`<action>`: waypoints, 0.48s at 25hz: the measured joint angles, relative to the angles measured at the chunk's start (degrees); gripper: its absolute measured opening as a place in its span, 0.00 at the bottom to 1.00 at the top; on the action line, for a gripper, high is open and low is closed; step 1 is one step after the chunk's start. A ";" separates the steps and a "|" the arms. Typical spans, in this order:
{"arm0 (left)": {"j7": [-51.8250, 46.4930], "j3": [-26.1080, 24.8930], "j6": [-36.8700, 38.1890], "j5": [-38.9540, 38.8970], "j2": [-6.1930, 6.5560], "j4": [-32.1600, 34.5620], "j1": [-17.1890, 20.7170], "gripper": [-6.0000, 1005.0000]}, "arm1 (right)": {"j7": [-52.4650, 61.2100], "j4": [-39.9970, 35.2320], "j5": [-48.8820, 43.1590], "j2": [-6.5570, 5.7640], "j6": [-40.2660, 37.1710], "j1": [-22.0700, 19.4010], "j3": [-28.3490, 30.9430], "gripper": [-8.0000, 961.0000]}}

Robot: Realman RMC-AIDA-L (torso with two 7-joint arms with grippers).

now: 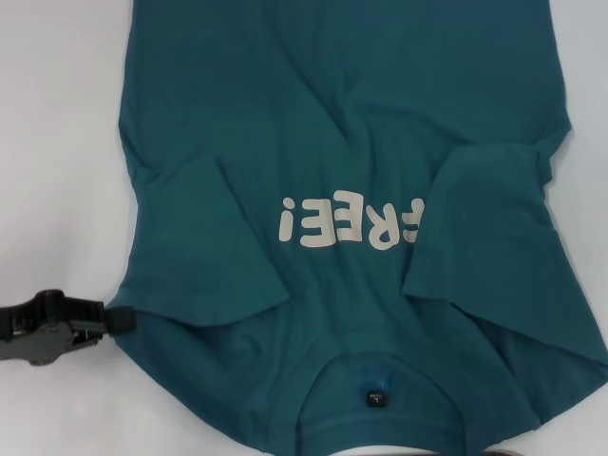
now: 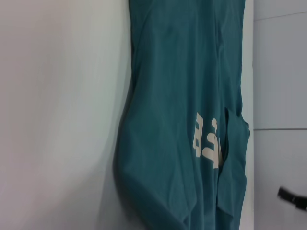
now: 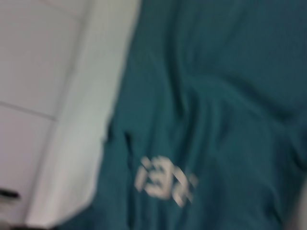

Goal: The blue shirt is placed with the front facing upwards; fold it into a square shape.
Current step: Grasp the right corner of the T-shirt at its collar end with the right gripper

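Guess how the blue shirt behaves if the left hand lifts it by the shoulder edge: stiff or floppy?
Probably floppy: the blue shirt lies in soft creases with both sleeves folded inward, so it should drape and sag from the left hand at its edge. Likely light. A push would probably bunch the cloth on the table rather than slide it whole.

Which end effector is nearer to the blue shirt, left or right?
Left. The left end effector sits at the blue shirt's edge, near the folded sleeve. The right end effector is not in view.
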 joint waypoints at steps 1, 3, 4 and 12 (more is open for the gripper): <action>0.08 0.01 -0.15 -0.02 0.03 0.00 -0.24 0.05 | -0.05 -0.37 -2.26 0.04 -0.63 0.00 0.01 0.97; 0.36 0.01 -0.25 -0.04 0.11 0.00 -0.64 0.05 | -0.52 -0.58 -4.86 0.17 -1.80 0.03 -0.09 0.97; 0.52 0.01 -0.31 -0.04 0.19 0.01 -0.86 0.05 | -0.93 -0.59 -5.59 0.28 -2.34 0.02 -0.19 0.97; 0.70 -0.24 -1.01 -0.07 0.39 0.44 -1.39 0.05 | -3.05 -0.58 -10.38 1.05 -0.93 -0.93 -0.11 0.97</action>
